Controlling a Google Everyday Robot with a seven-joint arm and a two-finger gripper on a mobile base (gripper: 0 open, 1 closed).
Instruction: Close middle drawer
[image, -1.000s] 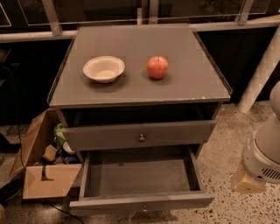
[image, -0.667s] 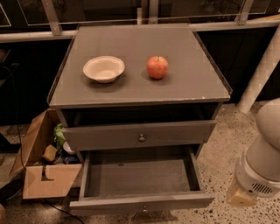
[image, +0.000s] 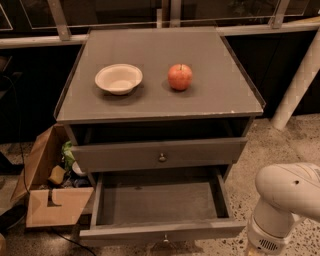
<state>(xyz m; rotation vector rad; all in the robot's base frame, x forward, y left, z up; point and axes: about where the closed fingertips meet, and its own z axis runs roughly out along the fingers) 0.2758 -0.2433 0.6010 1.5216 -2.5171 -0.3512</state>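
Observation:
The dark grey cabinet (image: 160, 100) has its middle drawer (image: 160, 231) pulled far out toward me, showing an empty inside. Its small brass knob (image: 165, 239) sits at the centre of the front, near the bottom edge of the view. The top drawer (image: 120, 157) above it stands slightly out. The lowest drawer is hidden under the open one. My white arm (image: 287, 202) is at the lower right, beside the open drawer's right front corner and apart from it. The gripper is out of view below the frame.
A cream bowl (image: 118, 78) and a red apple (image: 180, 76) sit on the cabinet top. An open cardboard box (image: 47, 200) with clutter lies on the floor at the left. A white post (image: 300, 85) leans at the right. Speckled floor lies around my arm.
My arm has moved further into view at the lower right, toward the open drawer's corner. The drawers, bowl and apple have not moved.

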